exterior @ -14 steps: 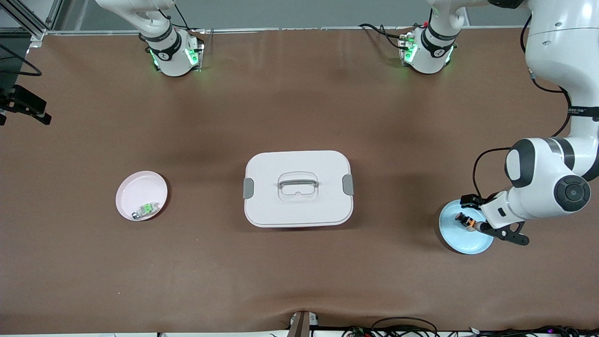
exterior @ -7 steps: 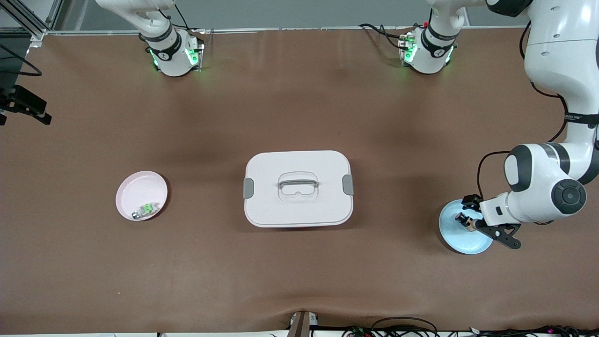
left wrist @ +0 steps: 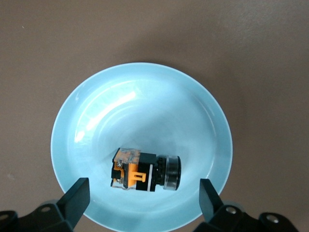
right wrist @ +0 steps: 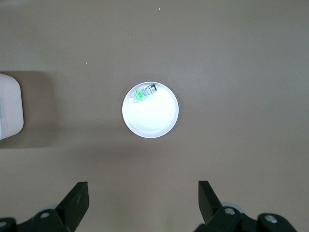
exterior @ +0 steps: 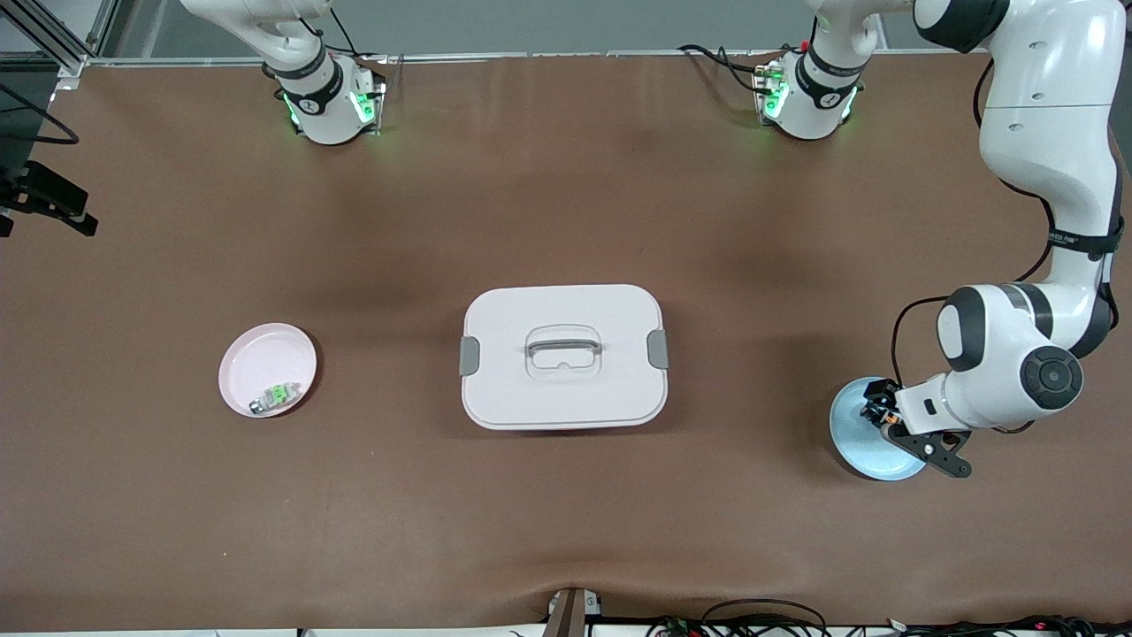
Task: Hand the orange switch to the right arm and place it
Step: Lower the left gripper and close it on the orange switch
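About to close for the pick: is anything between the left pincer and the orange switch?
Nothing visible. The orange switch lies alone on its side in the blue plate, and the open left pincer hangs over it, fingers apart on either side. The right arm waits high over the pink plate.

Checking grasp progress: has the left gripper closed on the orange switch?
No, the left gripper's fingers stand open astride the orange switch, which lies in the blue plate.

Bright, even overhead light; soft shadows
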`<state>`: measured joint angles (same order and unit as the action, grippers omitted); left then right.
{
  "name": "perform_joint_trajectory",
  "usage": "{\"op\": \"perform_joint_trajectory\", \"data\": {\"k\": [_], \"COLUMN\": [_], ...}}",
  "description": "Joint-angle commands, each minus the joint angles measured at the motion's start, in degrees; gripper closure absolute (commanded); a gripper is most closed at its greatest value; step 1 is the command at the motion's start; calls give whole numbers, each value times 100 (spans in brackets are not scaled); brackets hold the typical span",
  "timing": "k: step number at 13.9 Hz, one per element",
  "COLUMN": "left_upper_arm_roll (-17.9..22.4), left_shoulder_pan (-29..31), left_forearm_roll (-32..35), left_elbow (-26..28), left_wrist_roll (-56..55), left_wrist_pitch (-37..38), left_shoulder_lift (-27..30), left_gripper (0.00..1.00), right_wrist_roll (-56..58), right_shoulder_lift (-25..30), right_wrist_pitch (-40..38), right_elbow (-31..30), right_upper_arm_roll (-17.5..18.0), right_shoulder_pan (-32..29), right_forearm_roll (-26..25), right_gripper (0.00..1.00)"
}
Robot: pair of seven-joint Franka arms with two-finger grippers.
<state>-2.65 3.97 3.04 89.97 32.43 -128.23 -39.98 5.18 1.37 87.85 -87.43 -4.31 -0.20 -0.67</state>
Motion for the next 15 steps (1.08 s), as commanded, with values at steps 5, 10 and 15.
{"op": "perform_joint_trajectory", "data": {"k": [5,10,15], "left_upper_arm_roll": [-16,-34,-43], "left_shoulder_pan": [34,87,139], "left_forearm_roll": [91,91,91], "left_elbow": [73,398,487], "left_wrist_roll": [80,88,88], "left_wrist_pitch": [-492,-773,-897], "left_shoulder_lift": [-239,-230,-230], "left_gripper": [0,0,0], "right_wrist_roll": [-17,-17,-17], "right_shoulder_lift": [100,100,100], "right_wrist_pitch": [21,30,39], "right_elbow": [-90,-99,-99], "right_upper_arm_roll": [0,0,-8], "right_shoulder_pan": [-41,-32,-41], "right_forearm_roll": [93,93,93], "right_gripper": [0,0,0]}}
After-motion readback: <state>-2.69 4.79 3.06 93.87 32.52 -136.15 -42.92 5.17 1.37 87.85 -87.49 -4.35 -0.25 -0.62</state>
